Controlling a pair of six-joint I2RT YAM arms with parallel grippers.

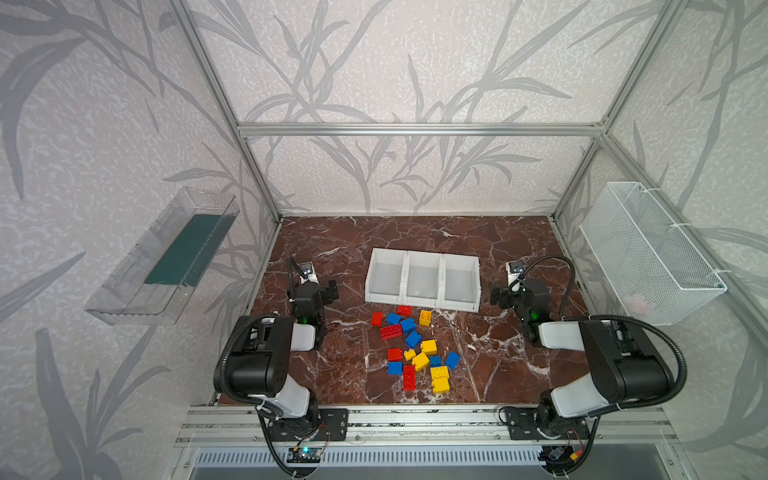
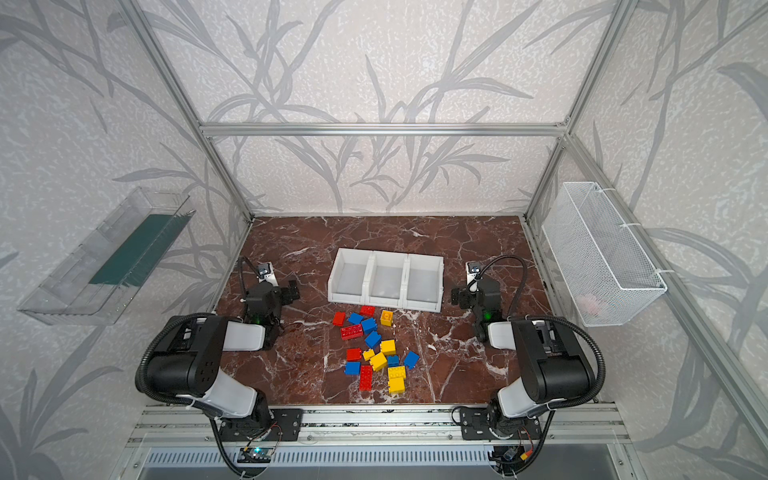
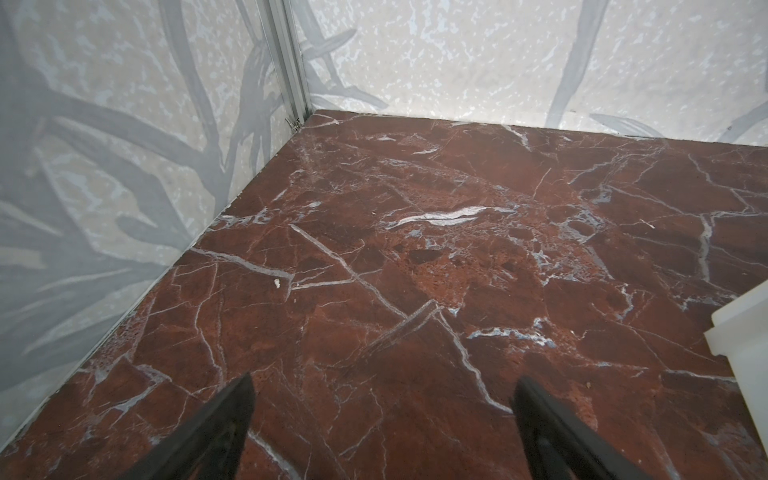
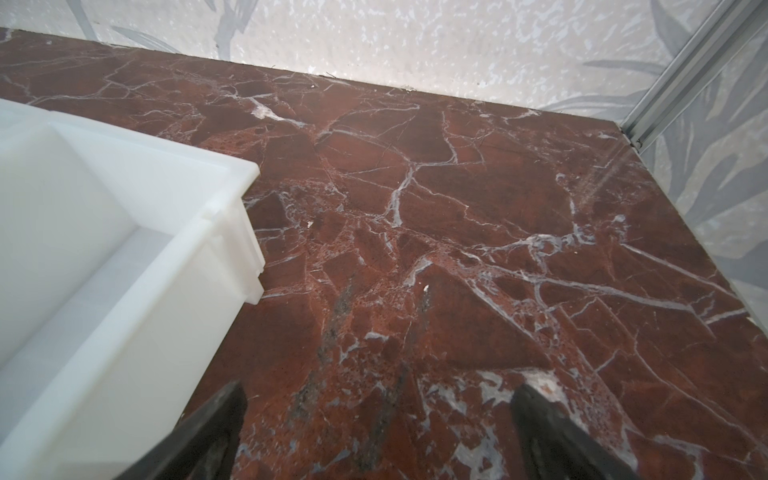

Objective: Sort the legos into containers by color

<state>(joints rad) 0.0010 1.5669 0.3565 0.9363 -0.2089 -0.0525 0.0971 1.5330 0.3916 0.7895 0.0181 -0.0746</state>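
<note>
We find the legos (image 1: pixel 429 346) loose just before the empty containers (image 1: pixel 422 302). The left gripper (image 3: pixel 384 386) and right gripper (image 4: pixel 378 390) flank the containers, jaws apart, holding nothing. We judge them light, rigid and slick: pinch the flat sides.

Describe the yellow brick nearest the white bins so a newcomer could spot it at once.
On the red marble table, find the row of three white bins. The loose pile starts just in front of them, and the yellow brick sits there before the middle bin. It is the only yellow one up there, beside a red brick; the other yellows cluster nearer the front edge.
</note>
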